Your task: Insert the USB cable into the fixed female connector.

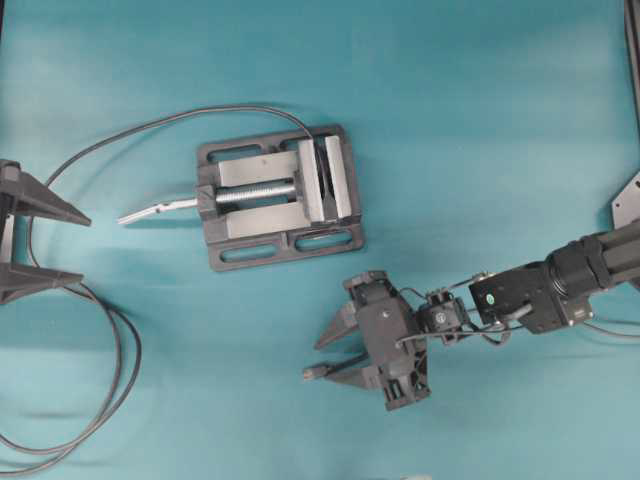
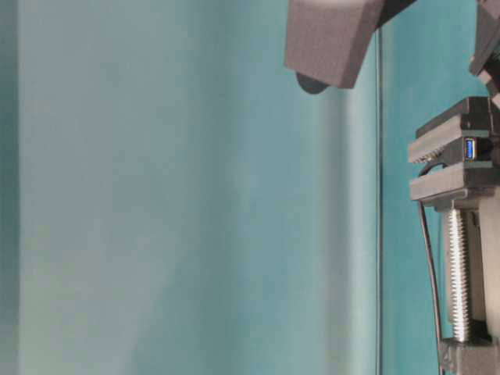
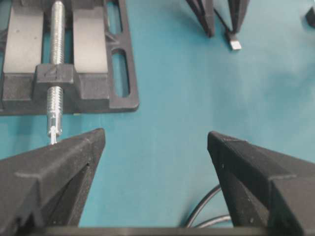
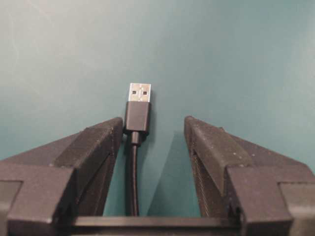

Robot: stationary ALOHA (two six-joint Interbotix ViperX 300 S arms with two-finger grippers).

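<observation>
We find the right gripper (image 4: 152, 130) released, its jaws spread to either side of the USB cable (image 4: 134, 167), which lies on the teal table (image 1: 480, 120) at about five o'clock from the vise (image 1: 280, 195). The cable is thin and black, ending in a black rectangular plug with a short metal tip. The left gripper (image 1: 85, 245) stands open at nine o'clock, empty. The fixed female connector (image 2: 469, 148) shows a blue insert between the vise jaws; in the overhead view we cannot make it out.
</observation>
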